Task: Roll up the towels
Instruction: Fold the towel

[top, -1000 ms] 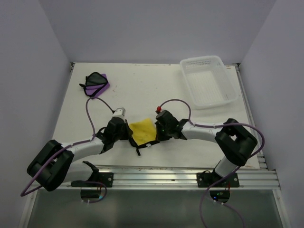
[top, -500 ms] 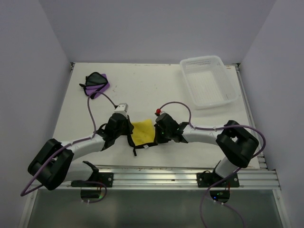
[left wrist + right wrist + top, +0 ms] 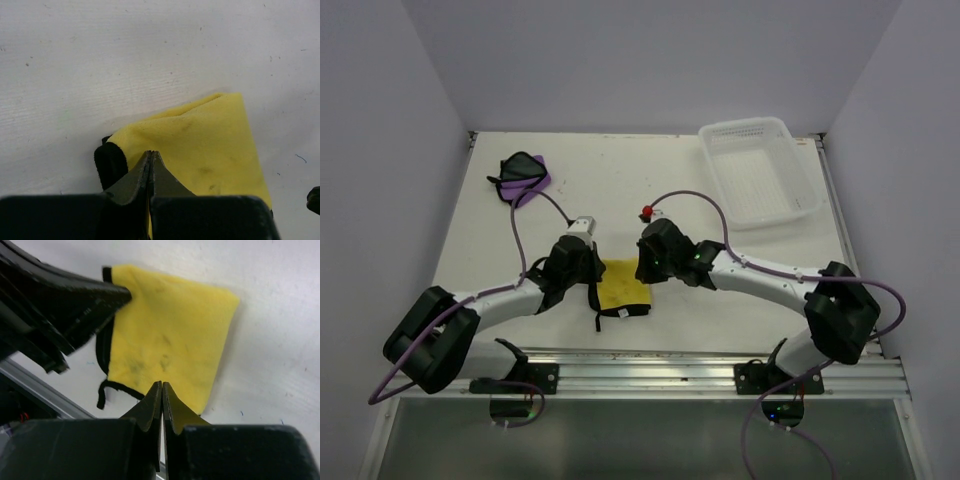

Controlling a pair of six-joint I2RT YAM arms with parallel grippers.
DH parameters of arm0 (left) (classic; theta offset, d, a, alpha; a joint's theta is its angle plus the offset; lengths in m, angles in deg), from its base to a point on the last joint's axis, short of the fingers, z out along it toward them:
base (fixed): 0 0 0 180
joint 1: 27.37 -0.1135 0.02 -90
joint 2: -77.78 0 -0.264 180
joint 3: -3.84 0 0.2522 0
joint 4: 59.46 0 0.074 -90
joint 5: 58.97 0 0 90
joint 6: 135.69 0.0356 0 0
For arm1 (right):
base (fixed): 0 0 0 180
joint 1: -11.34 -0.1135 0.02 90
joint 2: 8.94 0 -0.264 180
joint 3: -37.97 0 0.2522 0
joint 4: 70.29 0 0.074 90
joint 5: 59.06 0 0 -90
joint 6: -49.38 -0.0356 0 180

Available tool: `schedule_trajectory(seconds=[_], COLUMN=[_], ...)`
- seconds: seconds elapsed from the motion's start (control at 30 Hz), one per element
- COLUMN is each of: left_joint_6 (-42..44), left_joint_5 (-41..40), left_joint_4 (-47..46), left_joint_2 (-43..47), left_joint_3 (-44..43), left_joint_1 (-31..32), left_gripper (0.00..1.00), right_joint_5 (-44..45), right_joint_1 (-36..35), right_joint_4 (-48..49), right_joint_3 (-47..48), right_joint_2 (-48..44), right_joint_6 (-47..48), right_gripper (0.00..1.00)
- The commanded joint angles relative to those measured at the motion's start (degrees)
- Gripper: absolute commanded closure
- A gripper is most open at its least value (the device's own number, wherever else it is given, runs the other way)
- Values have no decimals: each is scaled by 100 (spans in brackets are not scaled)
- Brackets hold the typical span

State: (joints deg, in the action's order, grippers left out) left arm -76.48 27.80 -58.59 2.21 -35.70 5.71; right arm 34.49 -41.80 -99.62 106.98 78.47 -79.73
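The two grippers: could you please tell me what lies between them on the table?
The yellow towel lies between the left gripper and the right gripper, each at one of its edges; the top view shows it best.

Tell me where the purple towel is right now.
In the overhead view, the purple towel lies bunched near the far left corner of the table, beyond the left arm, apart from the yellow towel and opposite the white basket.
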Motion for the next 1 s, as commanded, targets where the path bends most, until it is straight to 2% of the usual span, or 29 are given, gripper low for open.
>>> schedule_trajectory(seconds=[0.0, 0.3, 0.67, 0.97], left_joint_6=[82, -24, -199, -340], left_joint_5=[94, -99, -749, -838], left_joint_4=[-346, -118, 197, 216], left_joint_2=[183, 87, -36, -406], left_joint_3=[-120, -112, -67, -24], left_joint_1=[14, 14, 14, 14], left_gripper=[100, 100, 100, 100], right_joint_5=[190, -12, -215, -311], right_joint_1=[172, 349, 779, 815], right_joint_4=[-131, 37, 256, 397], right_joint_3=[626, 1217, 1191, 1076], right_joint_2=[239, 1093, 1708, 2077], right_joint_6=[220, 273, 238, 229], right_gripper=[100, 100, 100, 100])
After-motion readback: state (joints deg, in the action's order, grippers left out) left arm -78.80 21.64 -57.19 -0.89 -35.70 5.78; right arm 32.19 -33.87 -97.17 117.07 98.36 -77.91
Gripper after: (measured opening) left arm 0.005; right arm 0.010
